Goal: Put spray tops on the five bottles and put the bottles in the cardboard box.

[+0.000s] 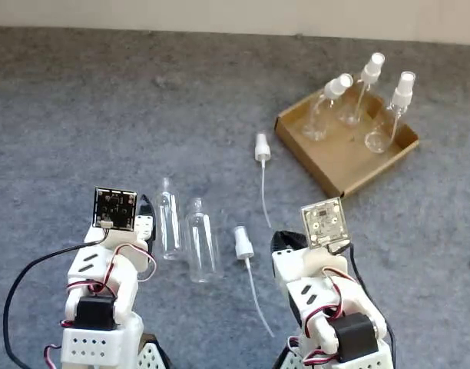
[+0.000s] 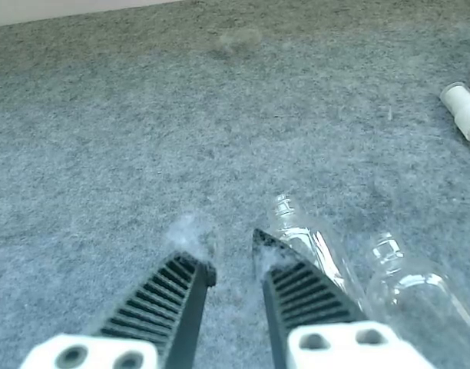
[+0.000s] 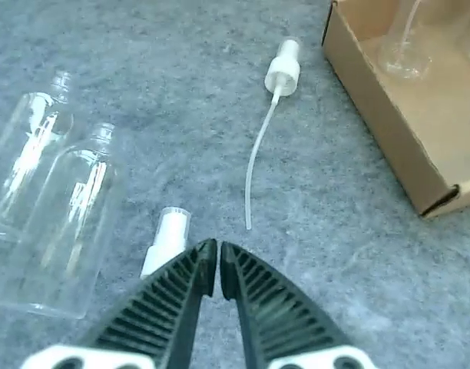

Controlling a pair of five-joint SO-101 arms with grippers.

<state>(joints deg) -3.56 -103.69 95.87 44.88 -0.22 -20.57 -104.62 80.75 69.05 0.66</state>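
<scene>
Left gripper (image 2: 233,257): the jaws are standing partly open and are gripping nothing, with grey carpeted table surface (image 1: 81,115) showing between them. The gripper is hanging low at the near left. Just to its right a narrow clear plastic bottle (image 2: 304,234) is lying on its side, uncapped, neck pointing far. Whether finger and bottle are touching cannot be told.

Right gripper (image 3: 219,246): the jaws are sitting fully closed, with the tips together, and are holding nothing. The gripper is hovering at the near right. Just left of the tips a white spray top with a long thin dip tube (image 3: 166,238) is lying on the surface.

A wider clear plastic bottle (image 1: 202,240) is lying between the narrow bottle and that spray top, also uncapped and close beside the narrow one.

A second white spray top with dip tube (image 1: 262,147) is lying farther off, between the bottles and the box.

A shallow brown cardboard box (image 1: 335,173) is sitting at the far right. Three clear capped bottles (image 1: 358,96) are standing upright inside it, each carrying a white spray top.
</scene>
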